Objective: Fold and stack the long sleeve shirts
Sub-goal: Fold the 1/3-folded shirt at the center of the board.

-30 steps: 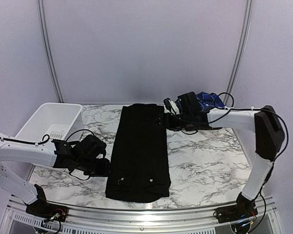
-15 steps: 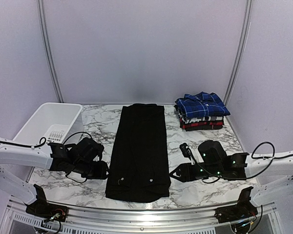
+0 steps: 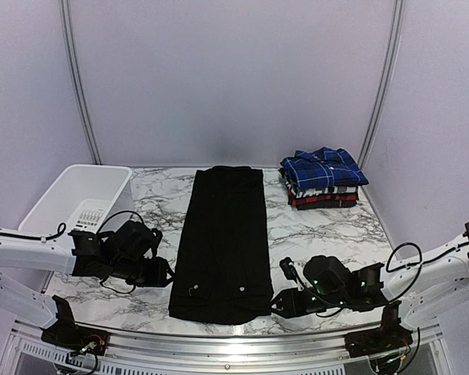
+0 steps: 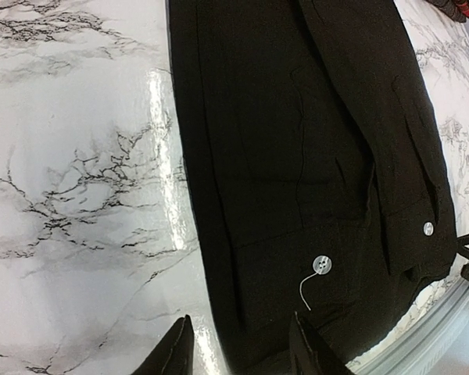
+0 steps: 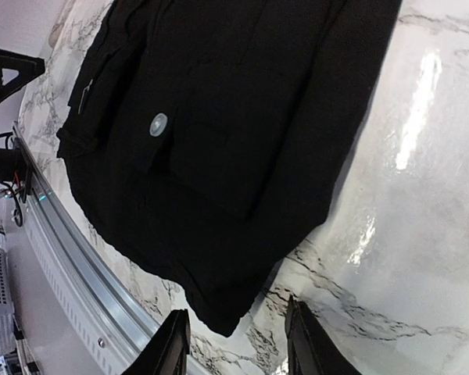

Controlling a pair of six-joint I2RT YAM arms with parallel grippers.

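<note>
- Left gripper (image 3: 169, 273): jaws partly open, nothing held. In the left wrist view one of its fingers (image 4: 174, 353) sits over bare marble and the other over black cloth, so the shirt's left edge runs between them close to the hem. I cannot tell whether either finger touches the cloth.
- Right gripper (image 3: 276, 303): jaws also partly open and closing, nothing clamped. In the right wrist view the shirt's near right corner lies between its fingers (image 5: 303, 337). I cannot tell whether they touch it.
- Black long-sleeve shirt (image 3: 223, 238): lies flat on the marble table (image 3: 336, 234), folded into a long narrow strip. It runs from the far edge toward the near edge, between the two arms.
- A pale button (image 4: 322, 265) trailing a loose thread sits near the hem on the left side.
- Stack of plaid shirts (image 3: 323, 178): far right corner of the table, blue-and-white on top and red near the bottom. It is well apart from both grippers.
- White basket (image 3: 59, 199): far left corner, beside the left arm and clear of the black shirt.
- Both wrist views cut the fingers off at the bottom edge.
- The black shirt's folds and sleeves are hard to separate, black on black.
- The middle layers of the plaid stack are too small to sort out.
</note>
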